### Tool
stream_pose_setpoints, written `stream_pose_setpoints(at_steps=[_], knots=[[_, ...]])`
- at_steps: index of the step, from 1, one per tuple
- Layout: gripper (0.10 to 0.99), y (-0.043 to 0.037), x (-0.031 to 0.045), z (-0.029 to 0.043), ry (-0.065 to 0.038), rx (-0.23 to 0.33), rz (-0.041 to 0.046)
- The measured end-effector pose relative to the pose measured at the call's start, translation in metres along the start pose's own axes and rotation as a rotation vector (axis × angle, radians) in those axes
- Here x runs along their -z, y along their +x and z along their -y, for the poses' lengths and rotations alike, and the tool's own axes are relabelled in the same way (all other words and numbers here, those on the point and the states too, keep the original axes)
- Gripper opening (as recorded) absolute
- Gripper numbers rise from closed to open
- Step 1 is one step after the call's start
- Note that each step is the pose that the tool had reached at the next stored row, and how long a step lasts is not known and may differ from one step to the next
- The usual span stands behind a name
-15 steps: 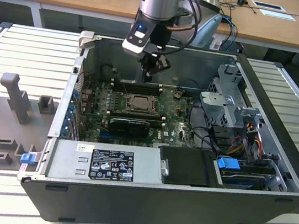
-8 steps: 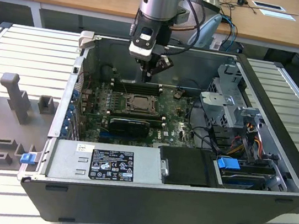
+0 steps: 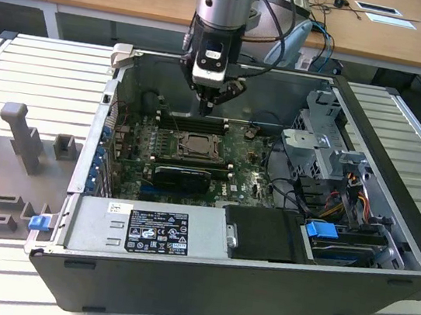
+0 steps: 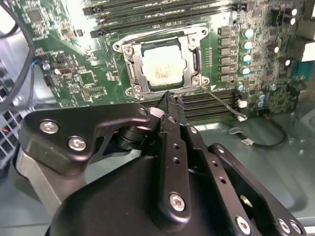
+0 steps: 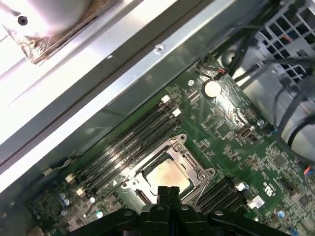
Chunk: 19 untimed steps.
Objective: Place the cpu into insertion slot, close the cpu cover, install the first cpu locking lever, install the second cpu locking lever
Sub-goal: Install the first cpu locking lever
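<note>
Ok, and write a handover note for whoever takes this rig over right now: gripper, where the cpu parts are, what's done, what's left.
Gripper: shut, holding nothing, hovers over the edge of the slot.
Cpu: seated in the slot, pale top up.
Cover: down, lying as a frame around the cpu.
Done: cpu placed; cover closed, by the look of it.
Left: the two locking levers. I cannot tell whether either is latched.
</note>
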State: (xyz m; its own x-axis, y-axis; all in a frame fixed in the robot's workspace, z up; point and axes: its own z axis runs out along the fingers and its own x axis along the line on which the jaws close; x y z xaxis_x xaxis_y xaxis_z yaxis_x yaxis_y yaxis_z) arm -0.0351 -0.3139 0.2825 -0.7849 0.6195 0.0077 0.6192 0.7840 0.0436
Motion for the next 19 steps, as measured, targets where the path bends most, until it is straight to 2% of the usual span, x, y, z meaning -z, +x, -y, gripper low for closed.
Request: stream_pose_setpoints(at_steps=[9,16,19], knots=[[0.106,0.0,-0.003,0.0001,0.002,0.25,-0.011],[0.106,0.0,-0.0035,0.0001,0.003,0.387,-0.0169],[0.106,0.0,-0.0036,0.0001,0.003,0.425,-0.0186]])
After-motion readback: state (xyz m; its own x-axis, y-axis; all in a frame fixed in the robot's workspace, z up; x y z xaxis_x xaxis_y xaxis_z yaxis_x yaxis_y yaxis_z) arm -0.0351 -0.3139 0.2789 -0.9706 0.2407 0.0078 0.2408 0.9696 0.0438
